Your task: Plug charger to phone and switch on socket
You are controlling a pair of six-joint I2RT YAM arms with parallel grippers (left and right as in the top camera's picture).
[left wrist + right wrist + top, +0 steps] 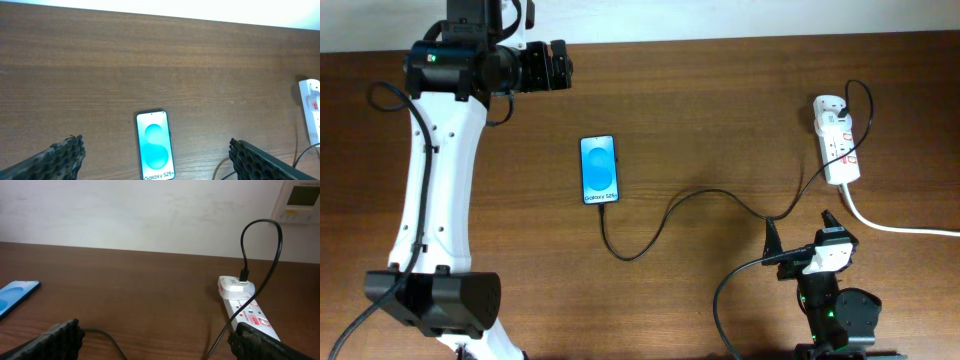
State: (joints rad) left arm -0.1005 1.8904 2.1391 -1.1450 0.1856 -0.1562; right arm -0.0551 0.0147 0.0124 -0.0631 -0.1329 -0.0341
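Note:
The phone [600, 170] lies flat mid-table with its blue screen lit. It also shows in the left wrist view [152, 131] and at the left edge of the right wrist view [15, 296]. The charger [665, 215], a thin black cable, runs from the phone's near edge in a loop to a white adapter in the socket [837, 140], a white power strip with red marks [247, 312] [312, 107]. My left gripper [560, 65] [156, 150] is open and empty, raised beyond the phone. My right gripper [802, 235] [155, 335] is open and empty, low over the cable near the socket.
A thick white cord [900, 228] leaves the socket toward the right edge. The charger cable arches above the adapter [260, 245]. A pale wall with a wall panel [300, 200] stands behind the table.

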